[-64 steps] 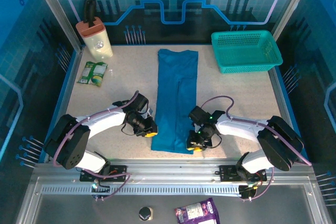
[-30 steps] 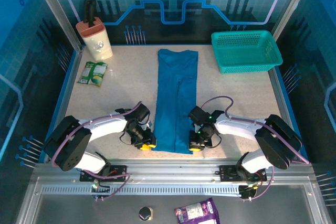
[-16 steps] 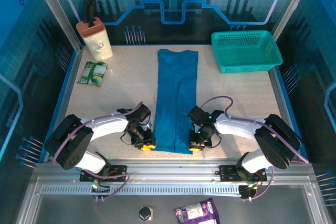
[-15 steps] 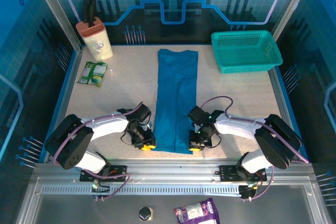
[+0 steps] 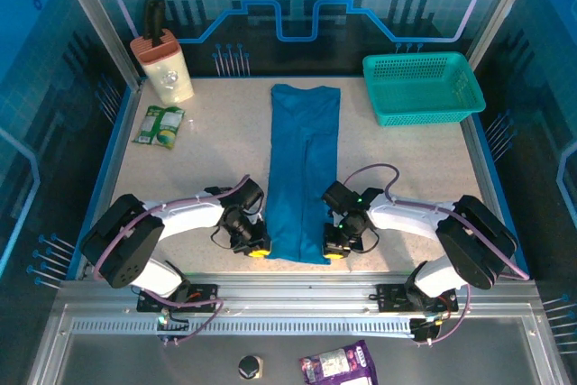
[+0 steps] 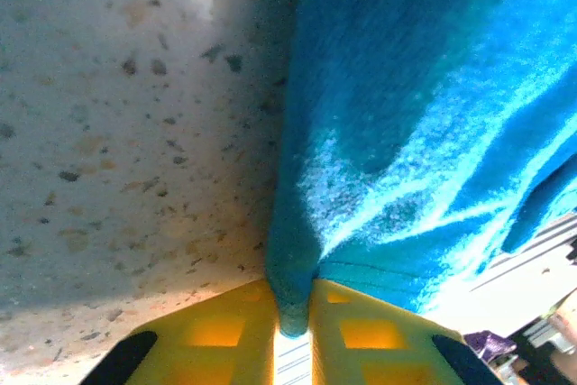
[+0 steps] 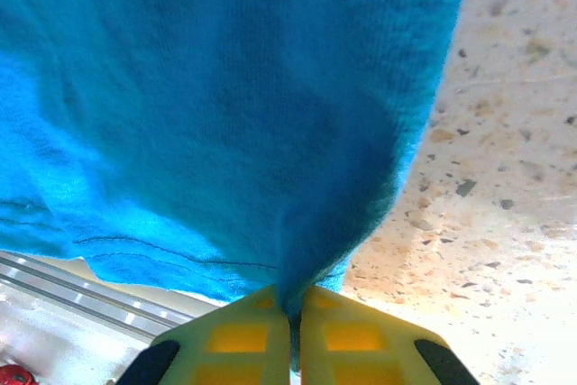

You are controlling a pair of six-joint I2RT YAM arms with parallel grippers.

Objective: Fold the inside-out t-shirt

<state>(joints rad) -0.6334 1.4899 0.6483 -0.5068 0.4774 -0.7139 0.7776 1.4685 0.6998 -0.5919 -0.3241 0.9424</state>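
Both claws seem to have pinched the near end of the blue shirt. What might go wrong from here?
The left gripper and right gripper each pinch just a thin tuck at the edge of the t-shirt, so the cloth may slip out on lifting. The shirt lies as a long narrow strip; if the arms carry it unevenly, the fold could land crooked or bunch.

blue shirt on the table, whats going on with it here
Two robot arms are working on folding the blue t-shirt, which lies as a long narrow strip on the table. The left jaws are shut on its near left corner, the right jaws on its near right corner. The near end is not yet lifted.
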